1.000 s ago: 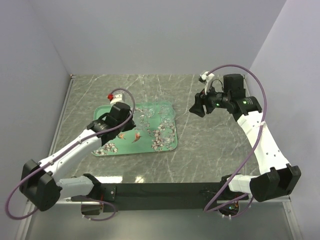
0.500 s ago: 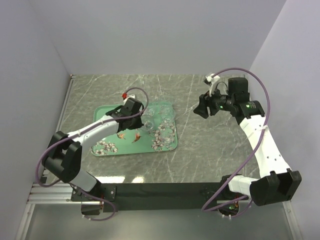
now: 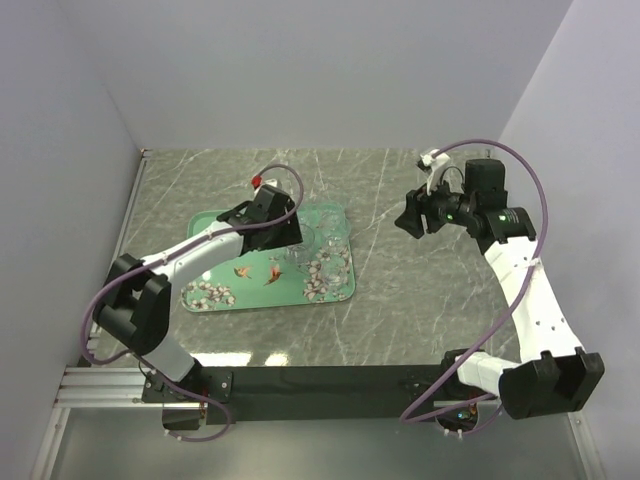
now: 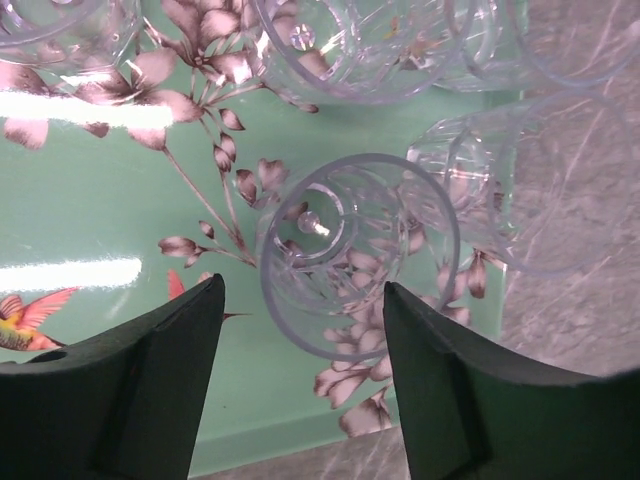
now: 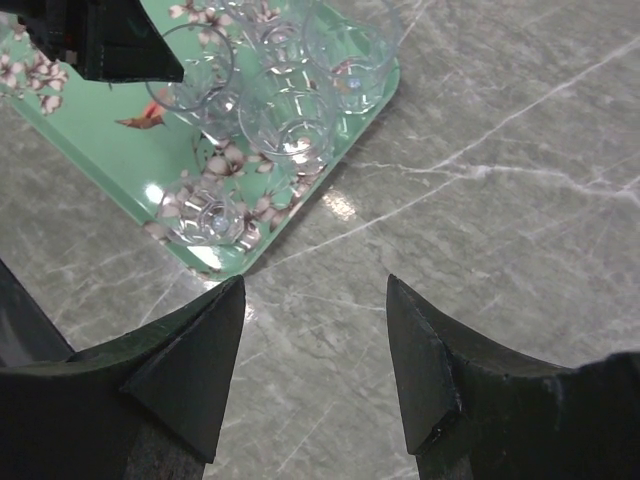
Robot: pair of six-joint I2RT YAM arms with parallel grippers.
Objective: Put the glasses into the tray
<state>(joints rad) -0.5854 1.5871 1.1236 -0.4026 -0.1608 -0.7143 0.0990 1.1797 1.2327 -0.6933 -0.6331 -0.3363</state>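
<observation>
The tray (image 3: pixel 232 290) lies flat on the grey veined table (image 3: pixel 420 300), left of centre in the overhead view, with its long sides running left to right. The glasses (image 3: pixel 303 243) stand inside it, grouped in its upper right part. From overhead they are nearly invisible. The right wrist view, where the tray fills the upper left of the frame, shows five of them upright within the rim. Four are clustered close together. The fifth glass (image 5: pixel 205 215) stands apart, near the tray corner lowest in that frame. The left gripper (image 3: pixel 285 232) is over the tray beside the cluster. Its wrist view shows the jaws apart with one upright glass (image 4: pixel 355 255) below and between them. A clear gap separates that glass from the left finger (image 4: pixel 130 390). The right finger (image 4: pixel 470 400) overlaps the rim of the glass in the picture, and contact there cannot be confirmed. Nothing is clamped. Further glasses crowd the top and right of that frame, and whether they touch one another cannot be told. The right gripper (image 3: pixel 410 215) is above bare table in the right half of the overhead view, well apart from the tray. Its jaws are apart, with nothing between them.
</observation>
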